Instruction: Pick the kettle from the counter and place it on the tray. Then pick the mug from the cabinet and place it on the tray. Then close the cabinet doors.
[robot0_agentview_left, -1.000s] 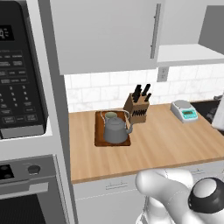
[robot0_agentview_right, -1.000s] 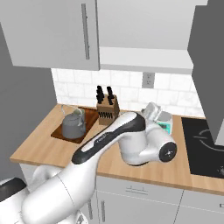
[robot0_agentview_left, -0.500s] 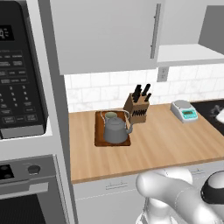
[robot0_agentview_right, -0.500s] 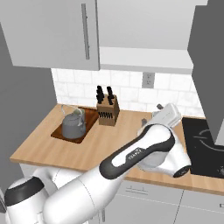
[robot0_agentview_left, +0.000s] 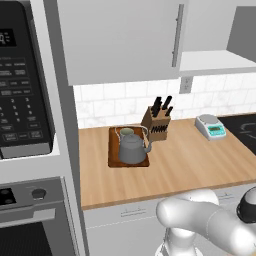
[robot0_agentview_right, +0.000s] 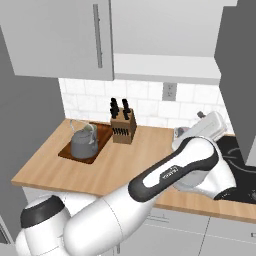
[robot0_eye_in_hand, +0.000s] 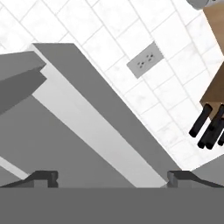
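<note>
Spreading my fingers (robot0_eye_in_hand: 43, 177) wide and gripping nothing, I am facing the cabinet (robot0_eye_in_hand: 87, 131) underside, with a wall outlet (robot0_eye_in_hand: 144, 60) ahead and the knife block (robot0_eye_in_hand: 214, 105) off to my right. Well away from my gripper (robot0_eye_in_hand: 112, 178), the kettle (robot0_agentview_left: 132, 148) and the mug (robot0_agentview_left: 126, 133) are sitting together on the tray (robot0_agentview_left: 113, 161), on the counter (robot0_agentview_left: 190, 160).

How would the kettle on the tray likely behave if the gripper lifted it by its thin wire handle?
The kettle looks like rigid metal, so probably stiff and fairly heavy for its size. Hung from the arched wire handle, it may swing, tipping towards the spout. Its squat, wide base suggests it sits stably on the tray.
</note>
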